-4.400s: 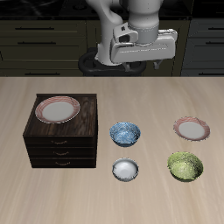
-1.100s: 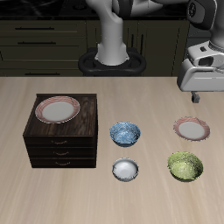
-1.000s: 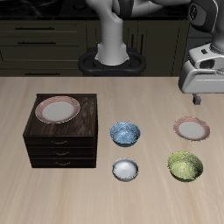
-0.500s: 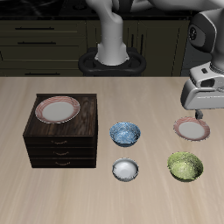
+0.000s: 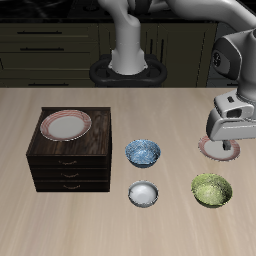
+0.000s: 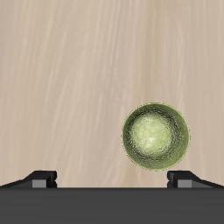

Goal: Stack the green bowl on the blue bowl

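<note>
Gripper (image 5: 226, 147) hangs above the pink-rimmed plate (image 5: 218, 149), fingers spread wide, holding nothing. Green bowl (image 5: 211, 189) sits upright near the table's front edge, mouth up; round, so no long axis. Advice: centre one finger over its rim before descending. Blue bowl (image 5: 142, 152) stands well apart, beside the cabinet (image 5: 70, 152).

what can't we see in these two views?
- Tool, exterior view: the picture's edge cuts off one finger, so open or shut is unclear.
- Pink-rimmed plate, exterior view: partly behind the tool.
- Blue bowl: outside the wrist view, which shows only the green bowl.
</note>
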